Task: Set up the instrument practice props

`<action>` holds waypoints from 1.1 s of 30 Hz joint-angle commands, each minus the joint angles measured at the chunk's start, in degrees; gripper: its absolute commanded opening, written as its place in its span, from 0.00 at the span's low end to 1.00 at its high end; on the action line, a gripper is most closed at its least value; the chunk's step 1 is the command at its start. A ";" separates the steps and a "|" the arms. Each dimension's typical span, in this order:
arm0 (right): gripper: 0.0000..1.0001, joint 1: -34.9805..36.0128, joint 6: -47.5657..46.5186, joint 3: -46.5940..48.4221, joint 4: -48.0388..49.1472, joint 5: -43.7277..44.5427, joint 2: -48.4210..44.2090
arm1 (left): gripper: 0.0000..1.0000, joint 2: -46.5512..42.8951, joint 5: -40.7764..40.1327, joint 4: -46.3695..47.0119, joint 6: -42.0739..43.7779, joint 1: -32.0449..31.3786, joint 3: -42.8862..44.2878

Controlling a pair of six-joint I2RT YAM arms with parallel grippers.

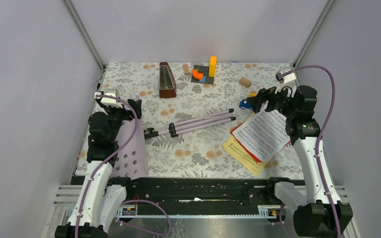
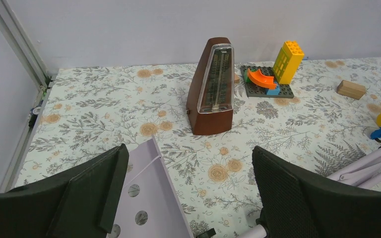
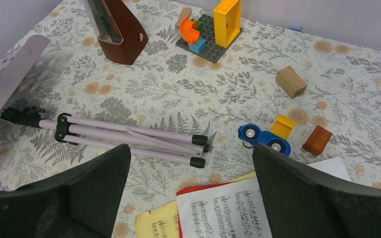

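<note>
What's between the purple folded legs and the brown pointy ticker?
Nothing but flowery tablecloth. In the top view, the stretch between the tripod and the metronome is bare.

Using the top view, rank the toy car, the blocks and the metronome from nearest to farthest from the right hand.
1. toy car: just left of the right hand, on the table's right side.
2. blocks: at the back, near the middle.
3. metronome: at the back too, farther left than the blocks.
</note>
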 commanded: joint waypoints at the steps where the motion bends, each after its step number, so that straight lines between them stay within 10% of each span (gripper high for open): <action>1: 1.00 0.61 -1.54 2.11 1.50 -2.32 0.20 | 0.99 -0.59 0.32 1.63 -0.35 0.58 0.08; 14: 1.00 2.07 -7.64 4.75 -2.04 -4.07 1.13 | 0.99 -0.12 -0.16 0.25 -0.09 0.82 0.20; 33: 1.00 36.73 -30.82 16.17 -18.17 13.48 22.79 | 0.99 4.30 -4.16 -6.38 -1.21 2.11 4.15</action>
